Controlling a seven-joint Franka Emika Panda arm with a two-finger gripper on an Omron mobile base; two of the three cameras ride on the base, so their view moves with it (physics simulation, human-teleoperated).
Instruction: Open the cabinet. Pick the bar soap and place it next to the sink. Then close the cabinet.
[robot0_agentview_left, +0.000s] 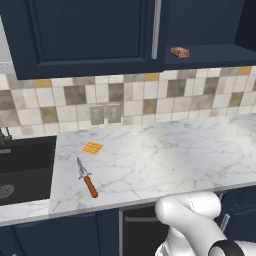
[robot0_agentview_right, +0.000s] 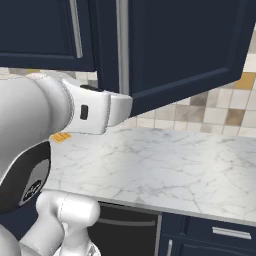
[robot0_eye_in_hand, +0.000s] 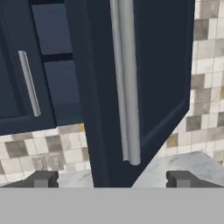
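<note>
With door (robot0_eye_in_hand: 144, 78) swung open, gripper (robot0_eye_in_hand: 112, 178) spread wide, holding nothing, facing round silver bar handle (robot0_eye_in_hand: 126, 87). Soap (robot0_agentview_left: 180, 52): one reddish-brown block on cabinet shelf (robot0_agentview_left: 210, 52). On veined marble counter (robot0_agentview_left: 165, 160): one ridged orange square (robot0_agentview_left: 92, 148), one knife (robot0_agentview_left: 86, 177). One black sink (robot0_agentview_left: 25, 170) left.

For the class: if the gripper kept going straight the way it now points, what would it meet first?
Most likely the silver bar handle of the open cabinet door, which stands straight ahead of the open jaws of the gripper. Depth is unclear, so how near it is cannot be told.
</note>
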